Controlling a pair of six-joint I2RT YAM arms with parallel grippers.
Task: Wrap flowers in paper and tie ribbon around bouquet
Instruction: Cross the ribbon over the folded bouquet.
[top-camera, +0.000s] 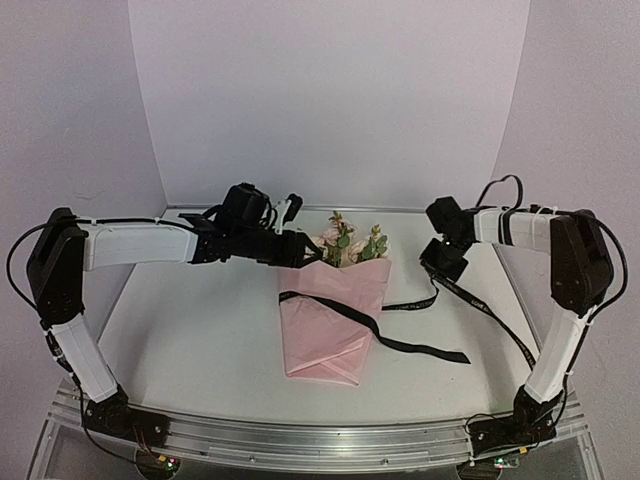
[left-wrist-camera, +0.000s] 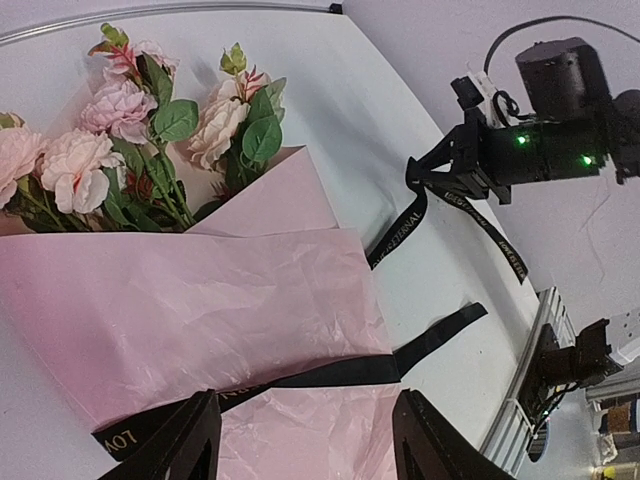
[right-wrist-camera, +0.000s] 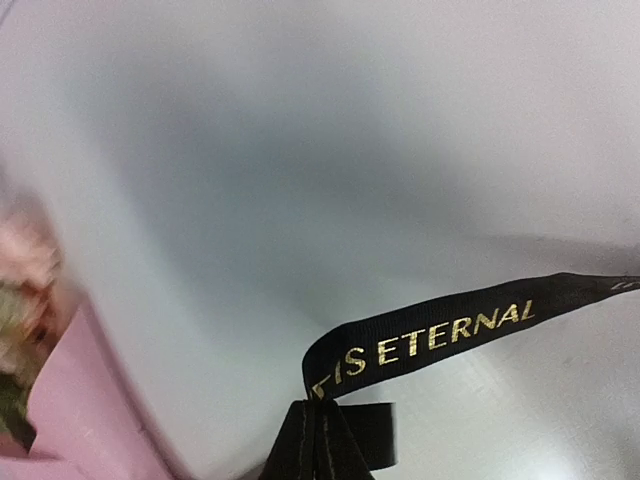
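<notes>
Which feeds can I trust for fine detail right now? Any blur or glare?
Right wrist: the ribbon lettering is crisp, but the flowers and paper at the left edge are blurred, and a broad soft shadow darkens the table. Left wrist: sharp throughout, flowers and paper evenly lit, no glare. Top external: even light, coarser detail, only faint shadows.

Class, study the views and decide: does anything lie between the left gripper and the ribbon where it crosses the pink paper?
Nothing visible does. The left gripper is open directly over the ribbon where it crosses the paper.
</notes>
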